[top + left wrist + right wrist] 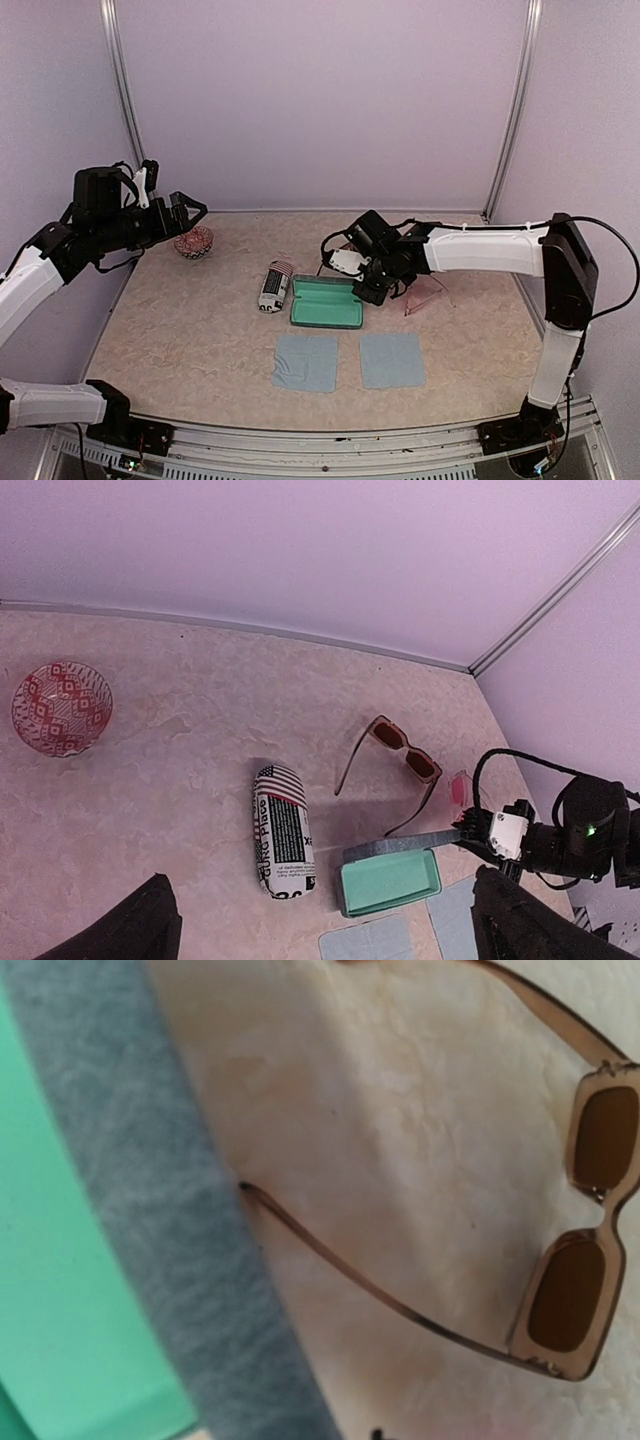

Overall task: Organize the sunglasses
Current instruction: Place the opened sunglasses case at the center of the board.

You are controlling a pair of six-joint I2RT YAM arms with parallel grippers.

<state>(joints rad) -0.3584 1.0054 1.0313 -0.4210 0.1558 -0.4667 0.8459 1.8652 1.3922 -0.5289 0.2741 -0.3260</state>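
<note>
My right gripper (368,288) is drawn narrow on what looks like the raised lid (405,843) of the case (326,303). I judge my job is to shift the case a little by its lid, then let go, while my left gripper (320,880), spread wide and empty at nine o'clock, fetches a pair by its bridge. The pale-pink sunglasses (460,788) lie at three o'clock from the case; farther, at one o'clock, the brown sunglasses (404,751) rest with thick rectangular frame, tinted lenses and arms unfolded.

A robotics lab booth: bare lilac walls (320,100), metal corner posts (512,110), arms (480,248) bolted to table (200,330)
</note>
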